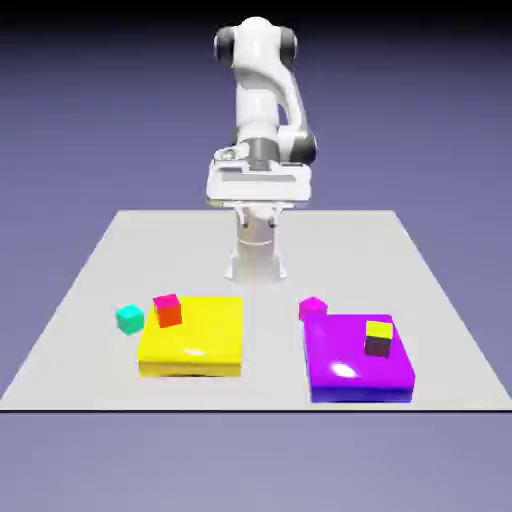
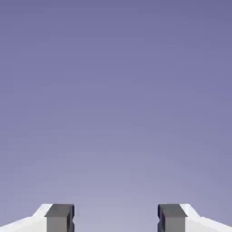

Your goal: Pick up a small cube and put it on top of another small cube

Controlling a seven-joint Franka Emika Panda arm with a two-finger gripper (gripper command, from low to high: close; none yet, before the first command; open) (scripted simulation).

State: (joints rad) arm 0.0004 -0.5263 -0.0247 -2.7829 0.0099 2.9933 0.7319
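Purple block w/ yellow-topped cube, pincer wide open, nothing btwn tips

My arm, in white and grey:
I am wearing glossy white rounded casings, dark grey joint caps, small grey fingertips.

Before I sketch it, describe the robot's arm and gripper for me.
A white arm with rounded links and dark grey joint caps; a wide white hand carries the gripper, whose two white fingers end in small, blocky grey tips.
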